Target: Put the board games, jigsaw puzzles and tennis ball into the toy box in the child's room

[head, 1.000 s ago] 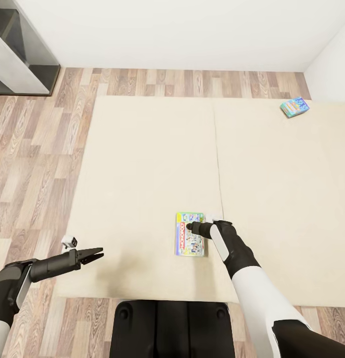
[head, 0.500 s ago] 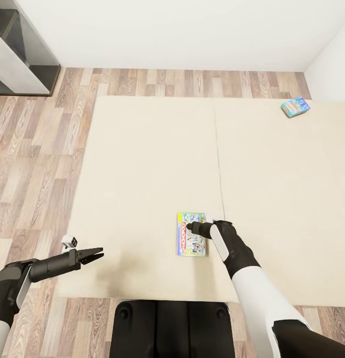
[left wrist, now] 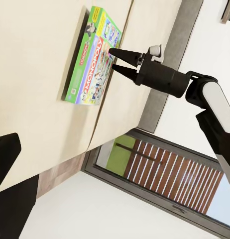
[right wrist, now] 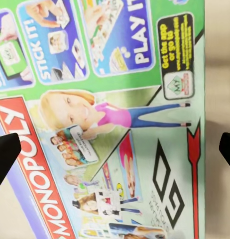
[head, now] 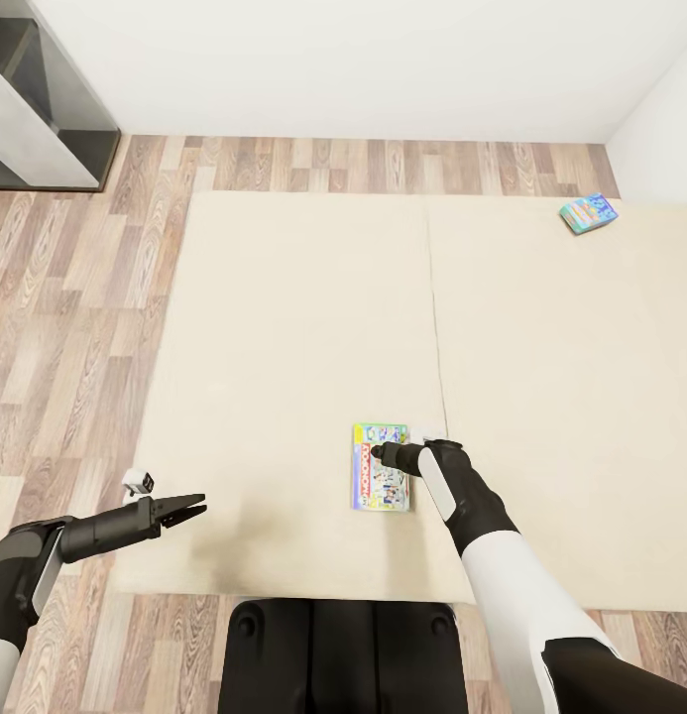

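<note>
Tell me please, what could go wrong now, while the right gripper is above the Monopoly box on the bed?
1. The Monopoly box lies flat on the soft bed. The open right gripper comes from above, so its fingers may press the lid or push the box instead of catching an edge.
2. A flat box held by one edge may tilt and slip out during lifting.
3. The second game box lies at the far corner of the bed, probably beyond reach from here.

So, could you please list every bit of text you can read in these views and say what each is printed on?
"MONOPOLY": red band on the game box under the right end effector.
"PLAY IT!": blue panel on that box.
"STICK IT!": neighbouring blue panel.
"GO": board corner art on the box.
Black-and-yellow badge print: "Get the app or go to", with the web address below too blurred to read.
Far blue game box: too small to read.
</note>
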Robot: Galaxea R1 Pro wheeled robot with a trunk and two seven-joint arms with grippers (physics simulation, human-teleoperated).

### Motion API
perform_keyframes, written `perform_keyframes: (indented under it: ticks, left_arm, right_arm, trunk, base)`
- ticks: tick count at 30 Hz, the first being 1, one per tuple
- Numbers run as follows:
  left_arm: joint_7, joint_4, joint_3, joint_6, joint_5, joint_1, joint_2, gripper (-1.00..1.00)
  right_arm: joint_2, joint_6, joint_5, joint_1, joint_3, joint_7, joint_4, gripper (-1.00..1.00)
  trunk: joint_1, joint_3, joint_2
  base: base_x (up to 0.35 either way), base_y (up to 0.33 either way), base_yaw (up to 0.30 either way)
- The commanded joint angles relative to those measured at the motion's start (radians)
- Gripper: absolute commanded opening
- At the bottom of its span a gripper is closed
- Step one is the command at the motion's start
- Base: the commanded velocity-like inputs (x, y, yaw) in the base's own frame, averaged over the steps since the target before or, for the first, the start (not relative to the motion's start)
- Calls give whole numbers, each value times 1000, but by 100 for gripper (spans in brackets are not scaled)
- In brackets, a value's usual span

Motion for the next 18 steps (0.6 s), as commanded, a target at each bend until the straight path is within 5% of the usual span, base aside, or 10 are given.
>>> perform_keyframes:
  ticks: [1, 18]
  left_arm:
    - [-4, 0, 0, 11, 0, 0, 0, 100]
    - [-4, 0, 0, 11, 0, 0, 0, 100]
  right_arm:
    - [1, 4, -11, 0, -2, -9, -1, 100]
    - [1, 4, -11, 0, -2, -9, -1, 100]
  trunk:
    - [1, -1, -2]
    - [1, -1, -2]
  base:
    - [0, 0, 0]
    - [0, 30, 0]
